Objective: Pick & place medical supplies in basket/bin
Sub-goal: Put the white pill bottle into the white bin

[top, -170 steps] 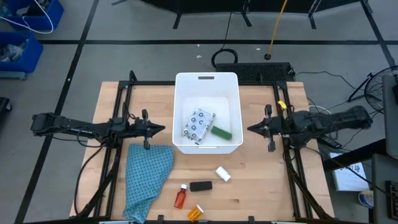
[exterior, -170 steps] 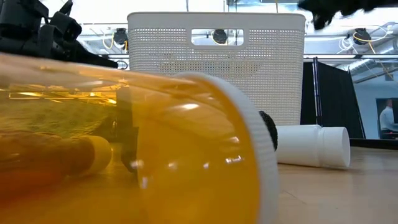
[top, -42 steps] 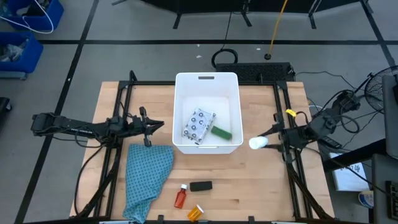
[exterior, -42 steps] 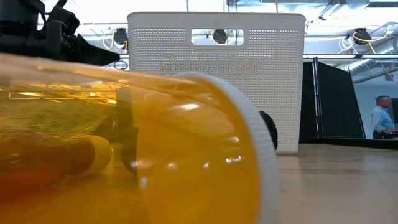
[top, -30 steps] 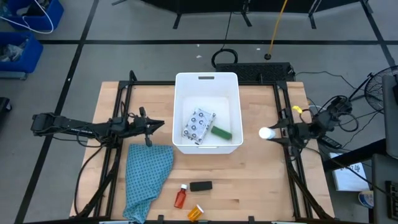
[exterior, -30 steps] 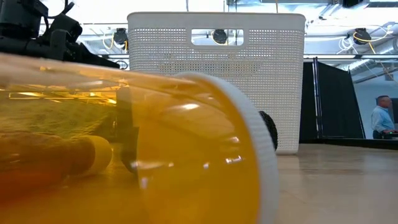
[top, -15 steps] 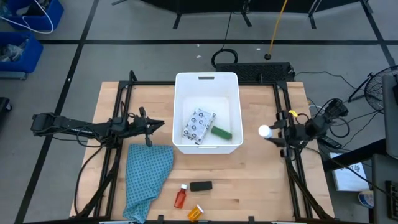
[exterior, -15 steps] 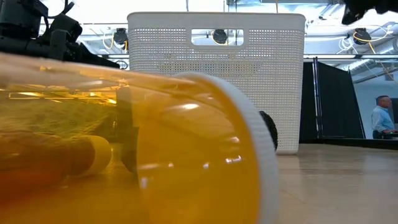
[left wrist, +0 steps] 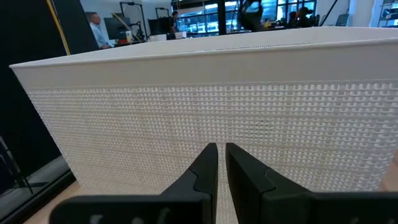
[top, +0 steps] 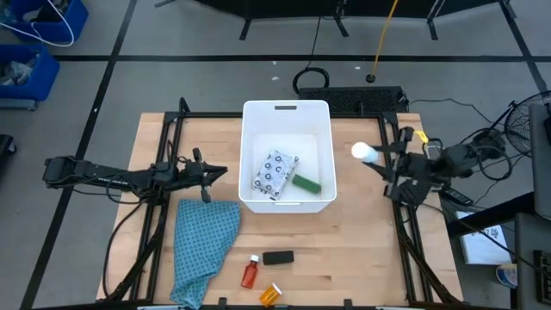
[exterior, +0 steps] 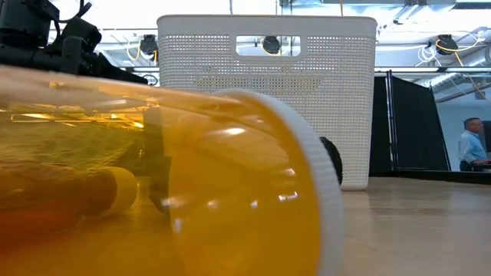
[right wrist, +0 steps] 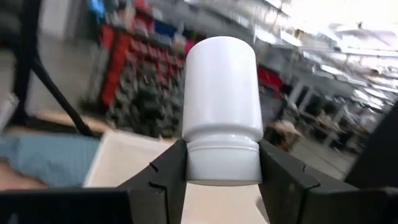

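Right claw (top: 372,158): right of centre in the high view, just beside the tub's right wall, clamped on the small white cylinder (top: 362,152); in the right wrist view the cylinder (right wrist: 222,111) stands upright between the dark fingers (right wrist: 163,177).
Left claw (top: 219,175): left of centre, near the tub's left wall, fingers (left wrist: 202,171) pressed together with nothing between them.
White tub (top: 287,109): centre of the wooden surface (top: 362,250), holding the dotted white packet (top: 274,173) and green block (top: 306,183).
Lower centre: black block (top: 277,257), red bottle (top: 250,273), orange bottle (top: 270,295) lying on the surface.
Lower left: teal cloth (top: 203,245).
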Robot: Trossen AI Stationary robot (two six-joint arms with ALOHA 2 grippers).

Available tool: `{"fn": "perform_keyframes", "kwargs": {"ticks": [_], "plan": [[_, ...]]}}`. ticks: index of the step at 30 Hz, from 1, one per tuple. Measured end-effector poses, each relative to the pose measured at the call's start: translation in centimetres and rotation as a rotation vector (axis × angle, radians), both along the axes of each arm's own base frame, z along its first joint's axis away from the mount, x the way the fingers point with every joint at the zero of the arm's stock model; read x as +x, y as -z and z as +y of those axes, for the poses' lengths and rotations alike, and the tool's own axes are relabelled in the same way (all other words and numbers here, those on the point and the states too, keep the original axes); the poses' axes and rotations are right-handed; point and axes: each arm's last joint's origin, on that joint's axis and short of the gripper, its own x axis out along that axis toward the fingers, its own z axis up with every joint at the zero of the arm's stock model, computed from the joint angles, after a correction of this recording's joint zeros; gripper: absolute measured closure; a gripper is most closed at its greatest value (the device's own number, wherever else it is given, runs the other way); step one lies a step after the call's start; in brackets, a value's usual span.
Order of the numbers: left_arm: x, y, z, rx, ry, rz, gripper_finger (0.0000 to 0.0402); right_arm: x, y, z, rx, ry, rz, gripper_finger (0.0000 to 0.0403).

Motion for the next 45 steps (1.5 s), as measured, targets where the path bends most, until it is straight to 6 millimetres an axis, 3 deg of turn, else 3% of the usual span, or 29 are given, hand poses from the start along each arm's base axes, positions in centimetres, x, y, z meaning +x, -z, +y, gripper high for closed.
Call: {"fn": "perform_keyframes", "kwargs": {"ticks": [9,15,18,24,28,35,42,45], "plan": [[0.0,0.0,0.1,0.0,-0.022,0.0,0.0364,5.9,-4.1,-2.1,-0.004,0.09,0.218,0.0256],[0.0,0.0,0.1,-0.002,-0.022,-0.001,0.0364,10.9,-4.4,-5.7,0.071,0.011,0.31,0.0256],[0.0,0.0,0.1,-0.002,-0.022,-0.001,0.0364,13.3,-3.1,-8.4,0.113,0.016,0.384,0.0256],[0.0,0.0,0.0,-0.017,-0.013,-0.005,0.0364,16.7,1.4,-14.8,0.232,0.083,0.578,0.0256],[0.0,0.0,0.0,-0.033,-0.013,-0.009,0.0364,18.7,3.8,-17.5,0.256,0.073,0.677,0.0255],[0.0,0.2,0.0,-0.031,-0.013,0.016,0.0364,22.3,6.0,-19.5,0.155,-0.013,0.873,0.0255],[0.0,0.5,0.0,-0.031,-0.014,0.049,0.0364,23.0,9.0,-20.1,-0.135,-0.052,1.184,0.0255],[0.0,0.6,0.0,-0.031,-0.014,0.054,0.0364,23.4,10.1,-20.4,-0.183,-0.082,1.231,0.0255]]}}
